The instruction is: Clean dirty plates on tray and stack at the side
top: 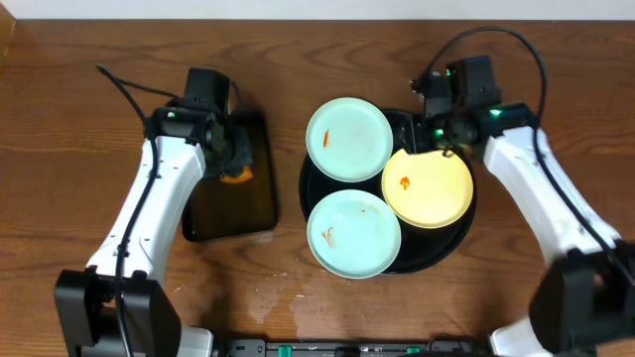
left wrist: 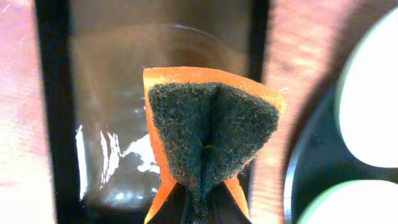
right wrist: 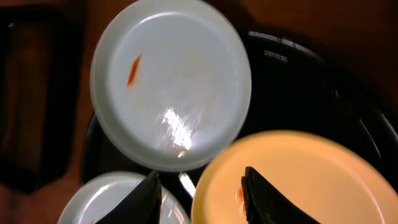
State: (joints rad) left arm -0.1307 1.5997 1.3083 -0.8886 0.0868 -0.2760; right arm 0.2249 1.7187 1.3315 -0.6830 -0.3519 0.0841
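Three dirty plates lie on the round black tray: a mint-blue plate at the back left with an orange smear, a second mint-blue plate at the front, and a yellow plate at the right with a smear. My left gripper is shut on an orange sponge with a dark scrub face, held over the rectangular tray. My right gripper is open above the yellow plate's back edge; in the right wrist view its fingers straddle the edge of the yellow plate, with the back mint-blue plate ahead.
A dark rectangular tray with a wet shiny floor lies left of the round tray. Brown wooden table all around. Cables run from both arms at the back.
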